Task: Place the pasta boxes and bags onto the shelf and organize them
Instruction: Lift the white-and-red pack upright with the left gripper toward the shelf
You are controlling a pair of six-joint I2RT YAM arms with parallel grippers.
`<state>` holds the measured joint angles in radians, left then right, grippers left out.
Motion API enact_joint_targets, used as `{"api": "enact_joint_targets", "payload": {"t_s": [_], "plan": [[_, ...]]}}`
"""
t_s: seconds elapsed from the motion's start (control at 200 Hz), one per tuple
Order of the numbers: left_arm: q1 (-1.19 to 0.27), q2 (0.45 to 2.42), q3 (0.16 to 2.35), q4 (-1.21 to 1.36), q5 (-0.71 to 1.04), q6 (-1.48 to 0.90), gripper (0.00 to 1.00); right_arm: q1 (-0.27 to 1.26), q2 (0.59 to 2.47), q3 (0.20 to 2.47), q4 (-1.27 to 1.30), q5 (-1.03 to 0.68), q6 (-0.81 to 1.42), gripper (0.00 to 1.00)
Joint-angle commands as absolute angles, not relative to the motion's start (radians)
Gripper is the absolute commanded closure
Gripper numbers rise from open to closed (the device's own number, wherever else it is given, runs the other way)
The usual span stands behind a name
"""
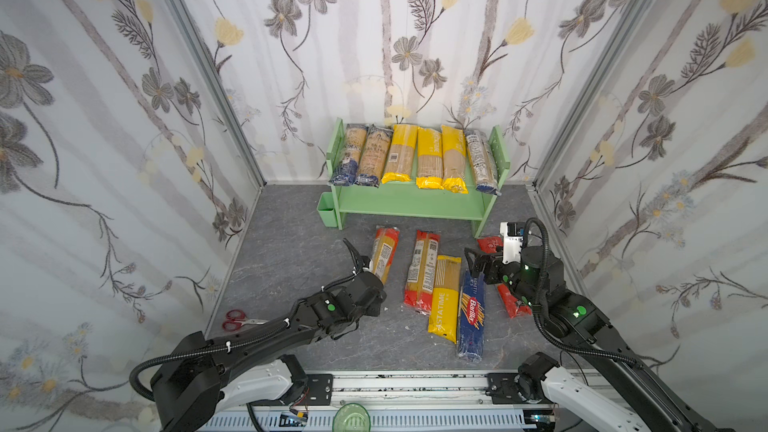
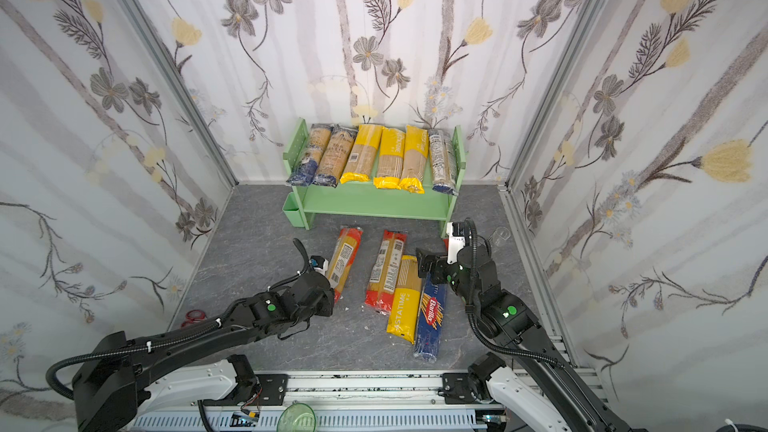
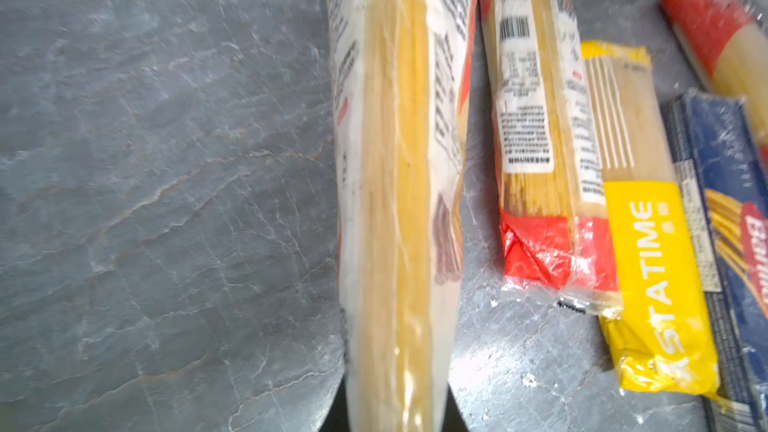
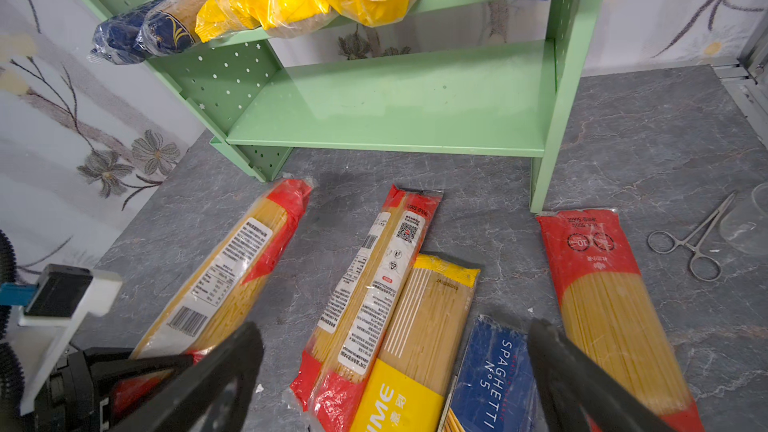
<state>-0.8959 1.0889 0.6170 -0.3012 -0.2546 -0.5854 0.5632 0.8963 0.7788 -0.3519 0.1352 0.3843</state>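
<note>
Gripping the near end of a red-ended pack [image 1: 384,253], the left jaws are clamping it edge-on, so the bag is showing its narrow side in the left wrist view, probably readying it for sliding onto the shelf [image 1: 409,201] at twelve o'clock. Six packs [image 1: 419,155] are filling the upper board. The lower board [image 4: 395,110] is lying bare, so that is likely where it is heading. The right jaws are hanging wide apart, holding nothing, over the Barilla box [image 1: 471,317] and yellow pack [image 1: 444,301] at three o'clock of the held bag, seemingly waiting their turn. In both top views the right arm [image 1: 536,272] is covering most of another red pack [image 1: 512,306], and whether the held bag's far end is touching the counter [image 1: 291,251] is hard to tell.
</note>
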Motion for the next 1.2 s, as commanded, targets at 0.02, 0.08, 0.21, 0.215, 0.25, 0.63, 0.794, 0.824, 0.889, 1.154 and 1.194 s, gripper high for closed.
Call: {"api": "enact_joint_targets", "payload": {"t_s": [0.02,0.08,0.21,0.215,0.25,0.63,0.794,0.824,0.889,1.154,1.194], "plan": [[-0.853,1.034,0.632,-0.225,-0.293,-0.54,1.0,0.565,0.913,0.79,-0.285,0.114,0.39,0.0],[-0.829,1.022,0.643,-0.224,-0.299,-0.52,1.0,0.565,0.918,0.793,-0.279,0.111,0.387,0.0],[-0.766,1.033,0.691,-0.219,-0.293,-0.488,1.0,0.565,0.931,0.808,-0.27,0.109,0.378,0.0],[-0.765,1.034,0.694,-0.219,-0.293,-0.487,1.0,0.565,0.932,0.808,-0.268,0.109,0.378,0.0],[-0.753,1.045,0.709,-0.218,-0.297,-0.476,1.0,0.566,0.936,0.812,-0.265,0.107,0.376,0.0],[-0.617,1.239,0.892,-0.184,-0.331,-0.407,1.0,0.56,0.983,0.842,-0.229,0.094,0.344,0.0],[-0.573,1.319,0.952,-0.144,-0.343,-0.384,1.0,0.547,0.997,0.846,-0.205,0.079,0.331,0.0],[-0.566,1.333,0.964,-0.139,-0.344,-0.378,1.0,0.543,0.999,0.848,-0.199,0.073,0.33,0.0],[-0.559,1.366,0.993,-0.136,-0.344,-0.365,1.0,0.53,1.007,0.85,-0.196,0.059,0.322,0.0],[-0.548,1.502,1.091,-0.118,-0.357,-0.331,1.0,0.464,1.015,0.847,-0.19,0.014,0.297,0.0],[-0.547,1.519,1.104,-0.115,-0.359,-0.329,1.0,0.456,1.015,0.842,-0.187,0.006,0.296,0.0]]}}
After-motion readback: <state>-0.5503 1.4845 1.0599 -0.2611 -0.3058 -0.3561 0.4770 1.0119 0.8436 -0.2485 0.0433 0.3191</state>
